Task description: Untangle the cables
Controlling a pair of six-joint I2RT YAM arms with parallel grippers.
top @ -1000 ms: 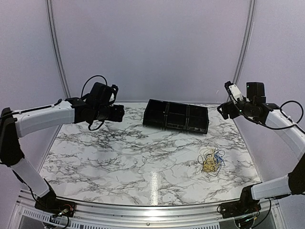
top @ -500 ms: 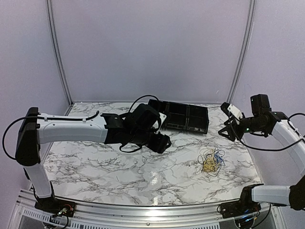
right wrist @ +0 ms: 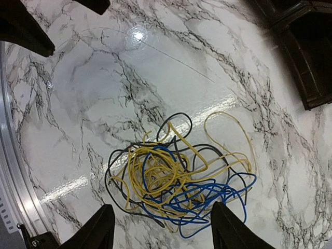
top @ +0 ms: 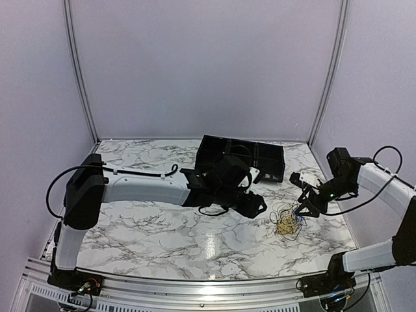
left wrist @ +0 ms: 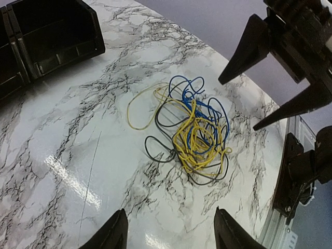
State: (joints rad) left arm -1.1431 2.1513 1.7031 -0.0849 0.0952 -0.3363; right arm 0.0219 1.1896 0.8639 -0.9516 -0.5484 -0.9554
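On the right half of the white marble-patterned tabletop, towards the near edge, the tangle of thin looped cables lies flat in one heap. Seen from my left wrist, the yellow wire is knotted thickest through the middle. The blue wire loops out on the side nearer my other arm, and the black wire trails out in a small loop on the near side.

My left claw hangs just beside the heap, its jaws parted and gripping nothing. My right claw is poised over the opposite side with its jaws spread wide, likewise empty. From overhead its tips seem to sit right at the blue strands, though I cannot tell whether they touch. The heap lies between my two claws.

At the far edge sits a black plastic compartment tray, well apart from the wires.
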